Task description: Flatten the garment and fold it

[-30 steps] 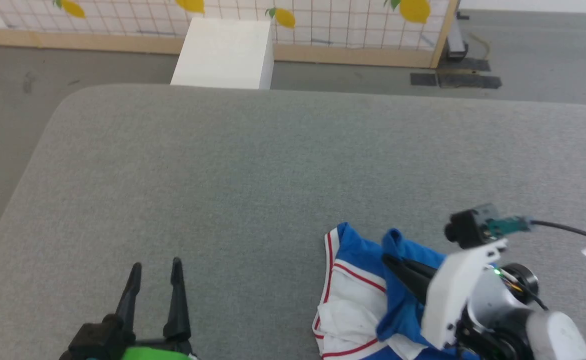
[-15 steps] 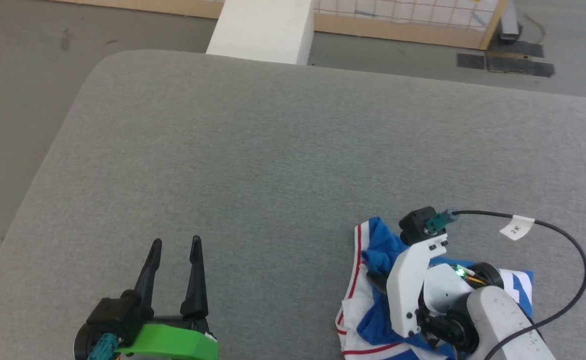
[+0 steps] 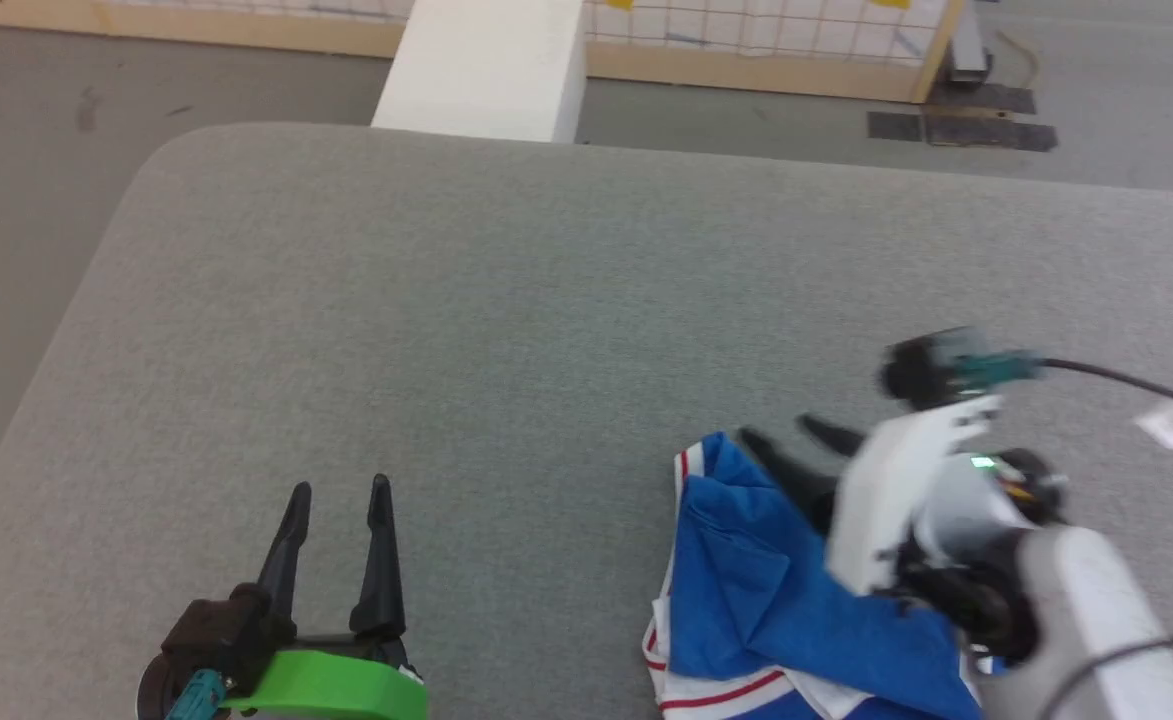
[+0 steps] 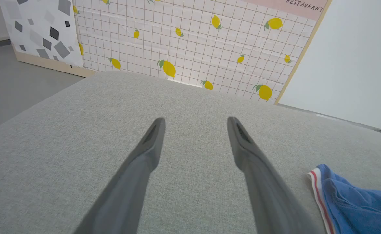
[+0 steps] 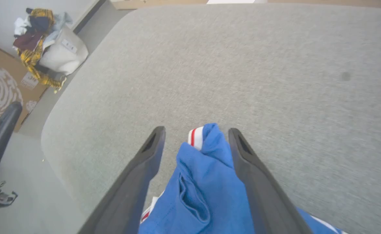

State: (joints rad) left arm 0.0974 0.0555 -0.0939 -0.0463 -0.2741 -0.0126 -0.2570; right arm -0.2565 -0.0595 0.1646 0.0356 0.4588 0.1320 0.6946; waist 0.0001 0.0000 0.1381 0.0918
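Royal-blue soft cotton T-shirt (image 3: 746, 590) with white, red-striped trim sits at the lower right of the head view. It is bunched, not flat: blue body heaped on top, a white and red band poking out at the bottom edge of the frame, a striped edge at its upper left corner.

My right gripper (image 3: 784, 438) is right over the heap's upper edge. In the right wrist view its two dark fingers stand wide apart with a ridge of blue cloth lying below them, not pinched as far as I can see. So it holds nothing.

My left gripper (image 3: 340, 487) is at the lower left, jaws also wide, empty, well apart from the T-shirt, above bare grey fabric-covered table (image 3: 446, 300).

Further out: a white box (image 3: 486, 70) at top centre, and a lemon-print grid panel (image 4: 193, 42) behind the table.

Risks, my judgement:
- Closing here would likely catch only air above that ridge, so a pull leaves the heap as it is instead of spreading it.
- A finger could snag in the pocket-like fold on lifting.
- One-arm pulling with the left gripper that far off gives no counter-hold.
- The heap runs off the frame's bottom; I can't tell how close the near table edge is, so it may slide off.
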